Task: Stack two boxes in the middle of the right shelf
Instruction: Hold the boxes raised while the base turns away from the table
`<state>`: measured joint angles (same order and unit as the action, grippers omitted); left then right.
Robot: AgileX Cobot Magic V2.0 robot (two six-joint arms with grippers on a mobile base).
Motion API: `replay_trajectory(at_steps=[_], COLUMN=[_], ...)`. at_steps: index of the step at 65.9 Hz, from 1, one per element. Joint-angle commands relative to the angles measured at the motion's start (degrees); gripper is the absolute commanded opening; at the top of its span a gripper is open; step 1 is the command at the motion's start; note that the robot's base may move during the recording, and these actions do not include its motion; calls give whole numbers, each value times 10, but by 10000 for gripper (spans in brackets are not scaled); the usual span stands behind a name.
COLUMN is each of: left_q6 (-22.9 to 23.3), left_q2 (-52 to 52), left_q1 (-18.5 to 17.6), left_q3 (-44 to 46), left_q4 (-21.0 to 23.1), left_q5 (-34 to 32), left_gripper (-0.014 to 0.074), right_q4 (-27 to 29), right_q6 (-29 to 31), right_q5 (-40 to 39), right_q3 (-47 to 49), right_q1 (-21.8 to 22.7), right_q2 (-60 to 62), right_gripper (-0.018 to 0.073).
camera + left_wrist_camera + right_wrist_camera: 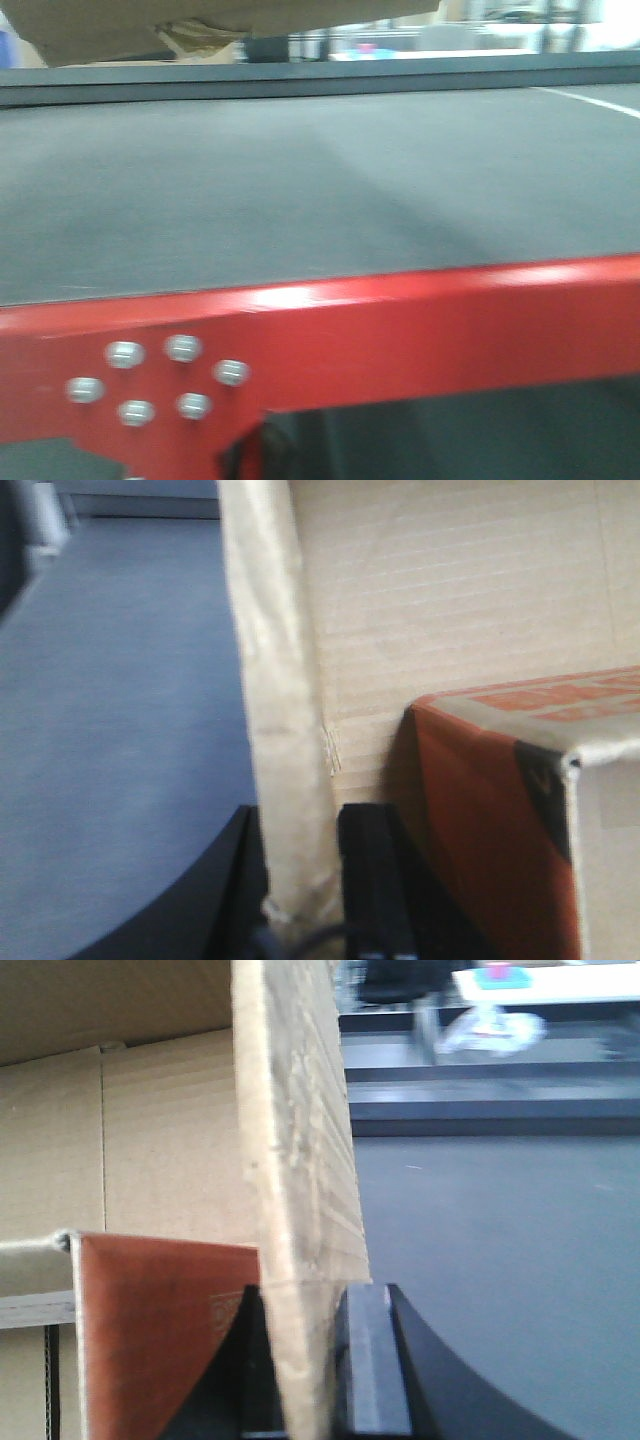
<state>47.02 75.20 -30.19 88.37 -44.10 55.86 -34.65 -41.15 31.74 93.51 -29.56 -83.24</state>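
Cardboard fills the front view's top left: the box [200,25] sits high above the grey surface [300,180], behind a red beam [420,330]. Left wrist view: the left gripper [300,880] pinches a box wall, an orange carton [480,830] inside. Right wrist view: the right gripper [300,1360] clamps another wall. Seemingly mid-carry; next comes level, matched travel to the shelf, which is in view

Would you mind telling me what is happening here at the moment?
Both arms hold one open cardboard box: the left claw pinches one wall, the right claw another. A smaller orange box sits inside. The dark grey surface shows just outside the walls.
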Motion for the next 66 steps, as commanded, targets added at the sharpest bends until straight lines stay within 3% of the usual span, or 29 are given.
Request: replay_trajectory(at_steps=[1, 23, 32, 48, 66], left_q6=[-2, -2, -2, -2, -2], left_q2=[-1, -1, -1, -1, -1], left_q1=[-4, -4, -4, -4, -4], left_q3=[6, 6, 6, 6, 6], left_q4=[12, 12, 12, 12, 12], left_q5=[-33, -33, -33, -33, -33], left_gripper=[-111, -111, -111, -111, -111], right_q4=[3, 3, 3, 32, 35], right_q6=[-6, -7, -7, -7, -7], right_q5=[-83, -73, 50, 360, 382], right_q3=[7, 7, 7, 7, 7], right_q1=[-4, -4, -8, -8, -8], right_q2=[10, 10, 10, 10, 10], right_gripper=[-152, -152, -152, -152, -152])
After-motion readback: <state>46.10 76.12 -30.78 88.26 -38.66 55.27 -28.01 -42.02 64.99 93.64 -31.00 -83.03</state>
